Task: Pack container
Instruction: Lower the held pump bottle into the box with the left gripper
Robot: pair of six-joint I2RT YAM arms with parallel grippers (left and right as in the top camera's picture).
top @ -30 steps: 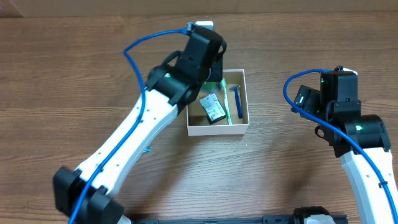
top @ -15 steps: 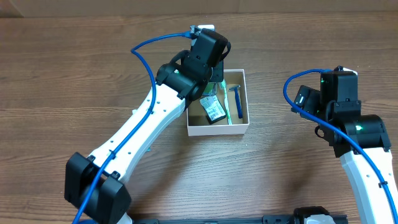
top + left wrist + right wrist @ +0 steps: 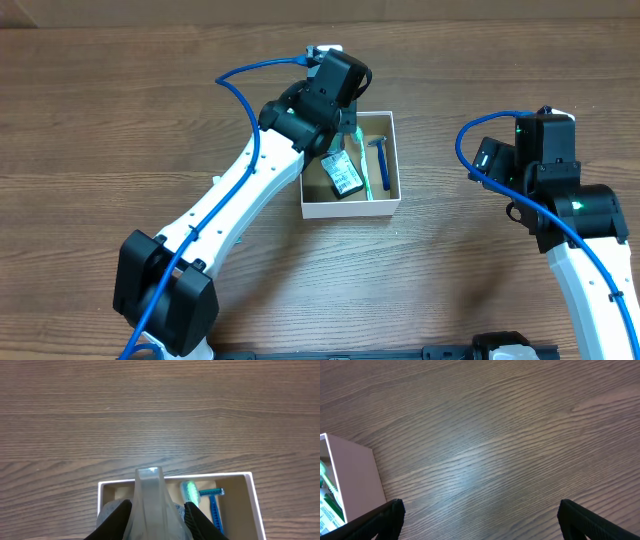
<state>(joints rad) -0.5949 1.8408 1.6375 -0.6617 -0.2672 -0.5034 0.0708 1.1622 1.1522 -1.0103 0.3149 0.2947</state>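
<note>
Container (image 3: 350, 210): small white cardboard box, brown inside, open top. It sits mid-table, under and just beside the left arm's wrist.

Inside, seen from overhead:
- a green toothbrush (image 3: 362, 170) lying lengthwise
- a blue razor (image 3: 382, 160) beside it, toward the right wall
- a dark labelled packet (image 3: 343, 176) on the left half

Left gripper (image 3: 157, 507): narrow, clamped on a pale translucent piece (image 3: 150, 490) that tapers upward. We cannot name it. It hangs over the box's far-left part.

Right gripper (image 3: 480, 505): spread wide, holding nothing, over bare wood. The box's white wall shows at the left edge of its view.

Handling, as we judge it:
- The box looks light, with thin walls that would flex under a pinch, and it is likely to slide on the smooth wooden table (image 3: 120, 120) if nudged.
- The best hold is across the rim of the right or near wall, which are both clear of the arm.
- The translucent piece looks like light plastic and may be slick.

Room:
- Bare wood lies to the right of the box, with a wide gap between it and the right arm.
- Inside, a patch of brown floor shows at the far-left corner in the left wrist view. That is the open spot.
- The far rim sits close under the held piece, so we would mind it on the way down.
</note>
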